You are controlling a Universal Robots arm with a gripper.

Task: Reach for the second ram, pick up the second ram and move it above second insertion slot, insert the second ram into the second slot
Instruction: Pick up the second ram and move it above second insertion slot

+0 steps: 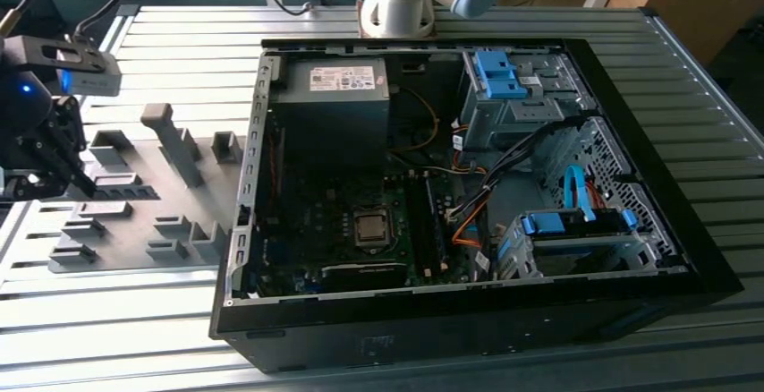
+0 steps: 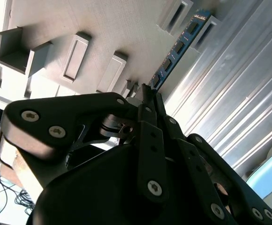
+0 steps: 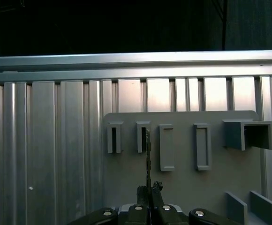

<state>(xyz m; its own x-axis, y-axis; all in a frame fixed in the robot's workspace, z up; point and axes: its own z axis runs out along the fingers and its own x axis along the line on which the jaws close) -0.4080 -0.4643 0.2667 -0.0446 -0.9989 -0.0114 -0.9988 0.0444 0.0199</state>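
Gripper [image 3: 148,189] pinches the second ram [image 2: 176,51] — lifted clear of gray holder [image 3: 183,187].

On the slatted table [image 1: 179,25] the fixture plate [image 1: 131,231] lies at the exterior view's left, the computer case [image 1: 478,325] beside it — the arm's base [image 1: 400,12] behind the case. The second ram [image 2: 178,49] is held edgewise above the plate's holders [image 2: 210,26], one end in the gripper [image 2: 148,90].

Exterior view looking down on open computer case [image 1: 478,325], both wrist views close over grey fixture tray [image 3: 187,187]
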